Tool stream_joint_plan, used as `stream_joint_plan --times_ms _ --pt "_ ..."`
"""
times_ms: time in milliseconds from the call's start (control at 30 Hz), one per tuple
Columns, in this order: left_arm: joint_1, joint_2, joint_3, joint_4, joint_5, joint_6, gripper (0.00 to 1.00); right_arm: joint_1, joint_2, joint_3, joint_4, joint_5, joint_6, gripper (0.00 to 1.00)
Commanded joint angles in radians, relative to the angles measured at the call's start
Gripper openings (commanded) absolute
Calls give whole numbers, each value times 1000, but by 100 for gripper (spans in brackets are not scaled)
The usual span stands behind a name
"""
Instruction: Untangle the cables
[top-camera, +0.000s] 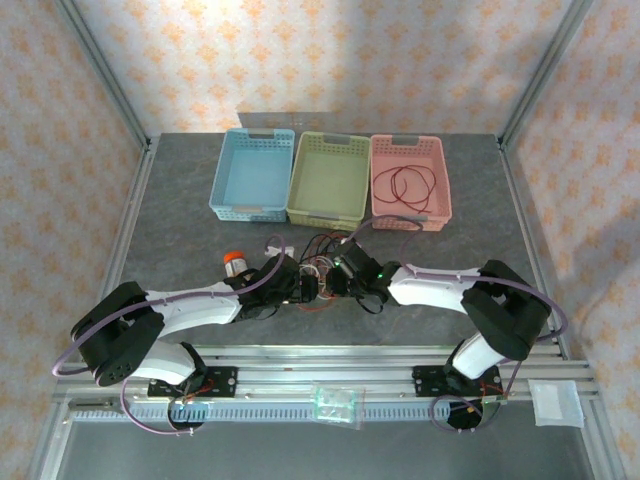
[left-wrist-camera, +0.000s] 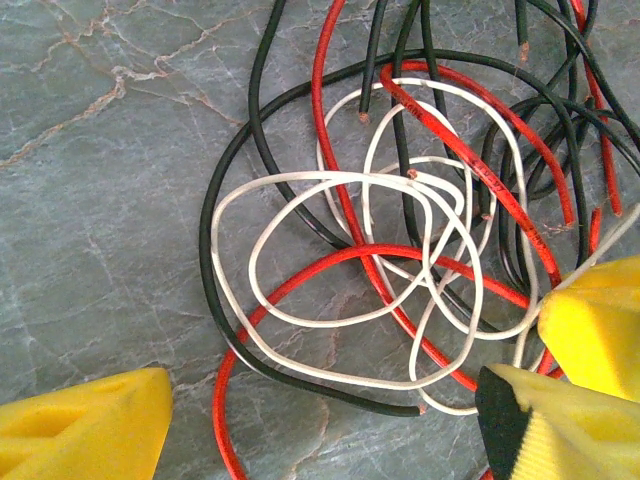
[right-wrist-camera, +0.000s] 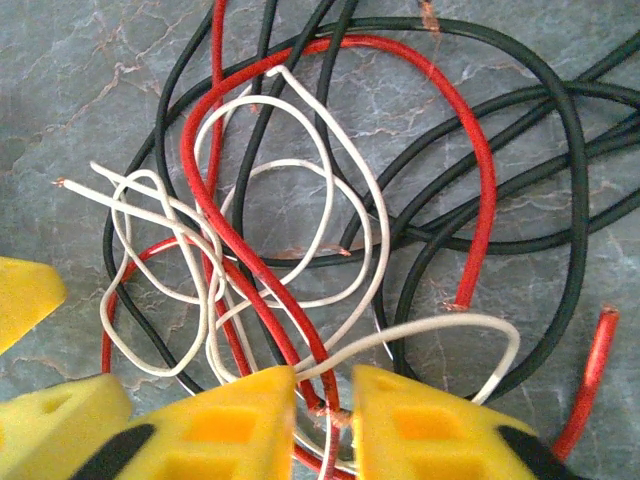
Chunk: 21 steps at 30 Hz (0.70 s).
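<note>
1. Both my grippers were parked nose to nose over the cables (top-camera: 322, 262), which sat in a heap mid-table (top-camera: 180, 230), on my side of the three baskets. My read: one side pins the knot and the other works strands out of it.
2. My right gripper (right-wrist-camera: 325, 405) had its fingers drawn in to a narrow gap, not yet closed on the red cable (right-wrist-camera: 243, 265) right where it dove between them. A white cable (right-wrist-camera: 420, 327) lay loose alongside. I reckoned that would be the anchor.
3. My left gripper (left-wrist-camera: 325, 388) had its fingers spread wide with nothing in them. The white and red loops lay flat on the table between and just ahead of those fingers. The black cable (left-wrist-camera: 207, 260) curved round the outside, and its cut end stopped just short of my right-hand finger.
4. So the mess was already inside my left's reach. I'd only have needed to pick one strand and close on it.
5. The pink basket (top-camera: 408, 141) already had a red coil (top-camera: 405, 187) lying in it. I guessed the blue and green ones were for the other colours.
6. The heap looked properly knotted, so I figured there was plenty left to do.
</note>
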Motion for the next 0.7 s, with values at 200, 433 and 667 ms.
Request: stream_joint_plan --times_ms 200,433,667 --pt "14 7 2 42 -27 -9 82 2 -130 -83 43 -36 -52 35" --pt "15 9 2 42 -26 -7 82 17 -94 -87 65 -60 -61 34" --pt "14 9 -3 46 -28 -8 82 18 -28 -63 56 -28 -45 33"
